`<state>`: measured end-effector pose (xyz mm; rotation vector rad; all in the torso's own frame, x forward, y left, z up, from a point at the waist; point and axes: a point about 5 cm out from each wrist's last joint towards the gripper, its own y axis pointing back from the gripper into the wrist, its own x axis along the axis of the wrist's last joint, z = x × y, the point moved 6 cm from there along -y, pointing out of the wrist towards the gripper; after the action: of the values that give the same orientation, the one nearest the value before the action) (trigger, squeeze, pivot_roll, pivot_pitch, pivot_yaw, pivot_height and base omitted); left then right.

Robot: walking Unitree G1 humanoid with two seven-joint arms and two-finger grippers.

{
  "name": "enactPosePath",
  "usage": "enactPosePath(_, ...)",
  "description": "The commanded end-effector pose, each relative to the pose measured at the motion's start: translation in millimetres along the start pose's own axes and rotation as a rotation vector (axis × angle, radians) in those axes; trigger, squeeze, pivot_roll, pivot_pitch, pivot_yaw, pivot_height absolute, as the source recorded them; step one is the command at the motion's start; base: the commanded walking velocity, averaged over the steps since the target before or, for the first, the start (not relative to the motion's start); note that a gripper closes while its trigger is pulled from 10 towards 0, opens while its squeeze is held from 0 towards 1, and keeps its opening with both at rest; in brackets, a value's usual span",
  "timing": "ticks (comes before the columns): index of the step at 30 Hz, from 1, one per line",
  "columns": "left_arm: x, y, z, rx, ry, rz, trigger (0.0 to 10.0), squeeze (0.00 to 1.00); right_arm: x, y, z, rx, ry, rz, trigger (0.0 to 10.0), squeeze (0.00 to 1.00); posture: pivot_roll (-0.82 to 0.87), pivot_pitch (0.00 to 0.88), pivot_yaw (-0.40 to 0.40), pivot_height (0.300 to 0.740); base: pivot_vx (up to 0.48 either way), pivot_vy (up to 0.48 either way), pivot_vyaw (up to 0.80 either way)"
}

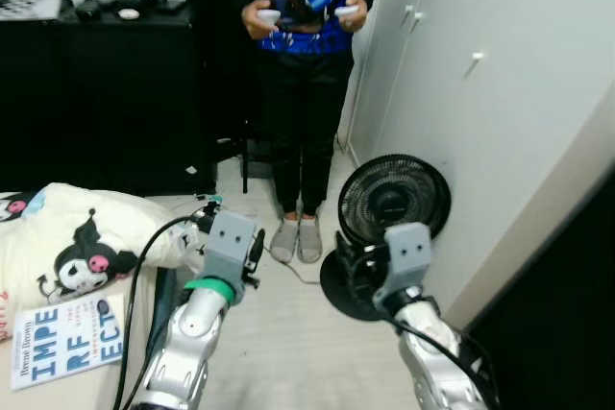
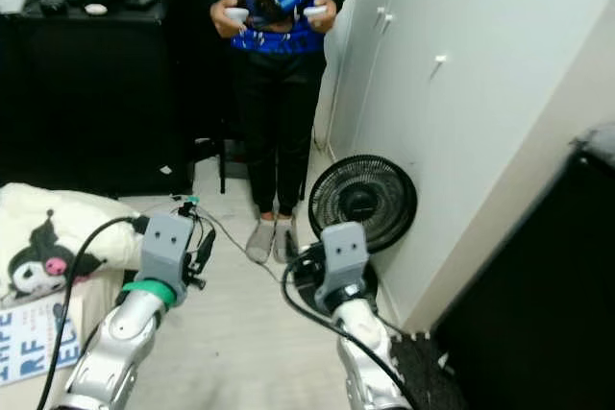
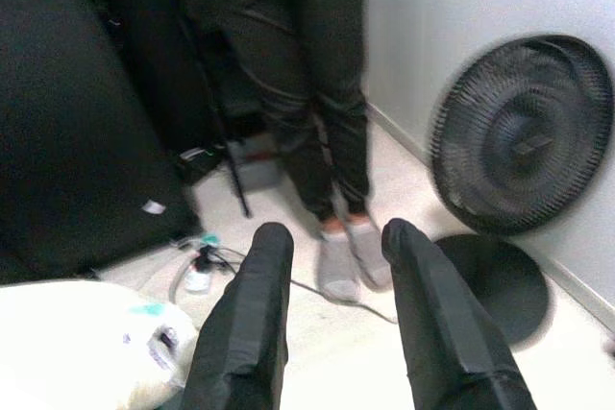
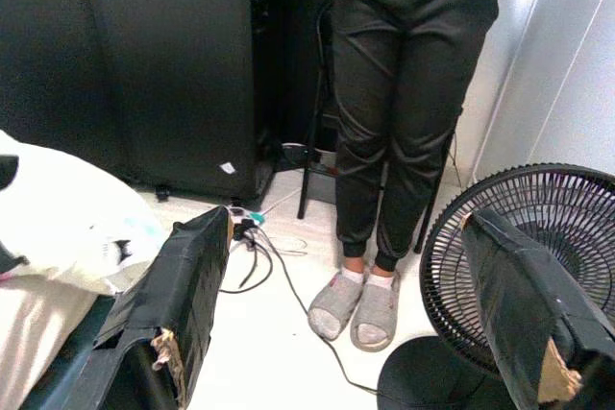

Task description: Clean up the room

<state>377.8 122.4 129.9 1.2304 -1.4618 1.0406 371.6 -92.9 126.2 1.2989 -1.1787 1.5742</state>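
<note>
Black fan (image 1: 392, 201) standing on pale floor (image 1: 279, 324) against white wall, person (image 1: 306, 93) just beside it holding two controllers; pillow (image 1: 77, 237) and book (image 1: 67, 341) lying at left. Left gripper (image 3: 336, 266) raised, fingers narrowly apart, holding nothing. Right gripper (image 4: 365, 285) spread wide, empty, facing fan and person's slippers (image 4: 356, 300).

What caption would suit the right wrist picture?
Open right tool raised toward a black fan and a person in gray slippers.
</note>
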Motion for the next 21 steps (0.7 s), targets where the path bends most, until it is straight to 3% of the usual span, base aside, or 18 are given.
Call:
enactPosePath(1, -3.1, 1.4, 7.6, -0.020, 0.004, -0.010, 10.0, 0.00, -5.3, 4.3, 9.3, -0.030, -0.007, -0.019, 10.0, 0.00, -0.10, 0.033, 0.034, 0.740, 0.428, 0.000, 0.00)
enactPosePath(8, -5.1, 1.9, 8.0, -0.020, 0.003, -0.019, 10.0, 0.00, -9.0, 4.5, 10.3, -0.039, -0.013, -0.041, 10.0, 0.00, -0.10, 0.035, 0.034, 0.740, 0.403, 0.000, 0.00)
enactPosePath(10, -27.4, 10.8, 22.4, -0.136, -0.050, -0.083, 10.0, 0.00, -25.1, 10.4, 13.5, -0.041, 0.024, -0.100, 10.0, 0.00, -0.10, 0.035, 0.035, 0.740, 0.000, 0.000, 0.00)
enactPosePath(13, -40.1, 17.0, 27.8, -0.190, -0.081, -0.114, 10.0, 0.00, -34.7, 14.1, 14.0, -0.034, 0.046, -0.137, 10.0, 0.00, -0.10, 0.035, 0.035, 0.740, 0.000, 0.000, 0.00)
enactPosePath(14, -67.9, 27.3, 26.3, -0.222, -0.104, -0.192, 10.0, 0.00, -52.7, 23.3, 15.4, -0.032, 0.053, -0.198, 10.0, 0.00, -0.10, 0.035, 0.037, 0.740, 0.000, 0.000, 0.00)
enactPosePath(16, -99.1, 41.7, 22.5, -0.252, -0.124, -0.285, 10.0, 0.00, -72.3, 35.4, 17.0, -0.031, 0.056, -0.266, 10.0, 0.00, -0.10, 0.035, 0.037, 0.740, 0.000, 0.000, 0.00)
enactPosePath(18, -149.9, 66.4, 5.7, -0.200, -0.088, -0.479, 10.0, 0.00, -111.8, 65.4, 18.0, -0.024, 0.053, -0.417, 10.0, 0.00, -0.10, 0.039, 0.038, 0.740, 0.000, 0.000, 0.00)
enactPosePath(19, -164.9, 75.0, -2.4, -0.152, -0.045, -0.549, 10.0, 0.00, -127.3, 79.8, 17.1, -0.014, 0.063, -0.483, 10.0, 0.00, -0.10, 0.039, 0.038, 0.740, 0.000, 0.000, 0.00)
enactPosePath(21, -174.8, 80.8, -9.4, -0.105, -0.002, -0.598, 10.0, 0.00, -141.7, 95.7, 15.7, 0.001, 0.074, -0.546, 10.0, 0.00, -0.11, 0.041, 0.037, 0.740, 0.000, 0.000, 0.00)
